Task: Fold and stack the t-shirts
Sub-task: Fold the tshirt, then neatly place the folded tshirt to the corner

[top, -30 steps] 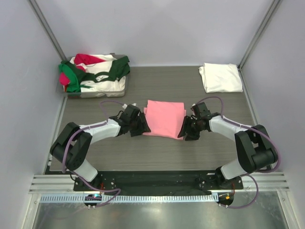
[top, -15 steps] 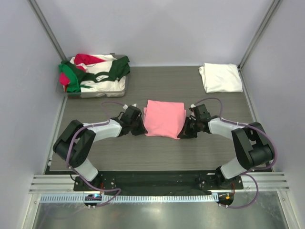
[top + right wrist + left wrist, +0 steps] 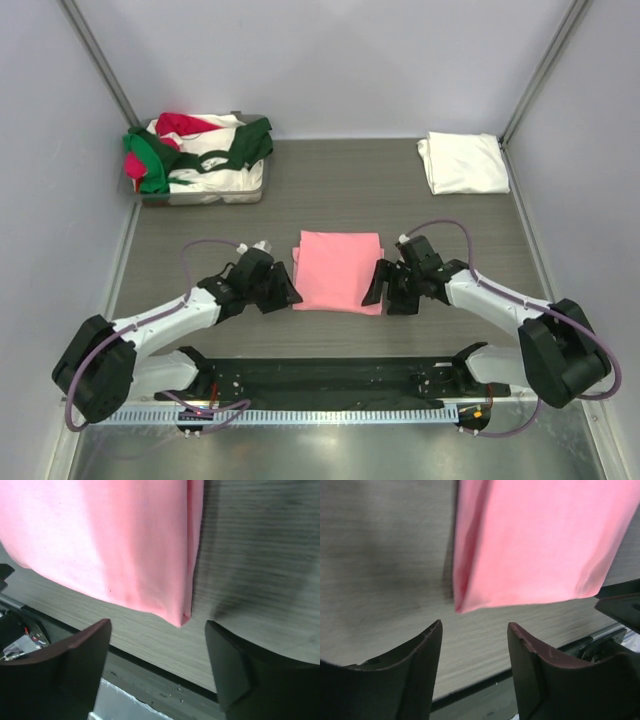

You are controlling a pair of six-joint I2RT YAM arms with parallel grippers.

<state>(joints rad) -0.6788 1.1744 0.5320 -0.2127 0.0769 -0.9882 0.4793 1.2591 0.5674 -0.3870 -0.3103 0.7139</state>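
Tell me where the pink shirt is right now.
In the top view the folded pink shirt lies flat on the table, between the open left gripper and open right gripper, neither holding it.

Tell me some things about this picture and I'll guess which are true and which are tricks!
1. The pink t-shirt lies folded on the table. True.
2. The left jaws and right jaws are gripping the pink t-shirt. False: both pairs stand open beside it, one on each side, holding nothing.
3. The white t-shirt lies folded in the far right corner. True.
4. The pink t-shirt is stacked on top of the white t-shirt. False: they lie well apart on the table.
5. The tray at the far left is empty. False: it holds a jumbled pile of shirts, green, red and white.
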